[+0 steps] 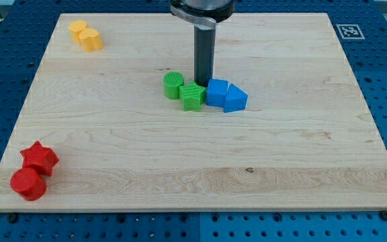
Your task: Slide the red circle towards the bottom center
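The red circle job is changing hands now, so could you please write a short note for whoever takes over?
My tip stands mid-board, just behind the green blocks and blue blocks, far from the target.
The red circle sits at the board's bottom-left corner, against the red star.
Done: nothing visible; the circle is not at bottom centre.
Left: bring the tip to the circle's left side and push it rightwards along the bottom edge.

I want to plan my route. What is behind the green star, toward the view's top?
Directly behind the green star stands my tip, between the green cylinder and the blue cube. The rod's very end is partly covered by the blocks, so contact cannot be judged.
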{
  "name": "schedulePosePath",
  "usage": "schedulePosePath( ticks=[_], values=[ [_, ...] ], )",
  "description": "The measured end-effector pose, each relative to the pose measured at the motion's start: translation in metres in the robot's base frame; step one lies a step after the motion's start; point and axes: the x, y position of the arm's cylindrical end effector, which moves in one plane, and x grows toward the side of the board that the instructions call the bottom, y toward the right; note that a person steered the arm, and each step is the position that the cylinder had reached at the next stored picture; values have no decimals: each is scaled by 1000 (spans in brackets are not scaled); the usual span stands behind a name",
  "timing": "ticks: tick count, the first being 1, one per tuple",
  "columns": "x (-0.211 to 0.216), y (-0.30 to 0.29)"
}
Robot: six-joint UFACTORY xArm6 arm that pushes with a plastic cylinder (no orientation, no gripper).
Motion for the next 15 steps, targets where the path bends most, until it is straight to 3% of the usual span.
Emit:
schedulePosePath(
  ticks=[1, 2, 9, 11, 13, 14, 15],
  values=[
    [-69, -3],
    [-74, -39],
    [128, -309],
    [147, -318],
    [224, -312],
    [223, -308],
    [207, -264]
  ],
)
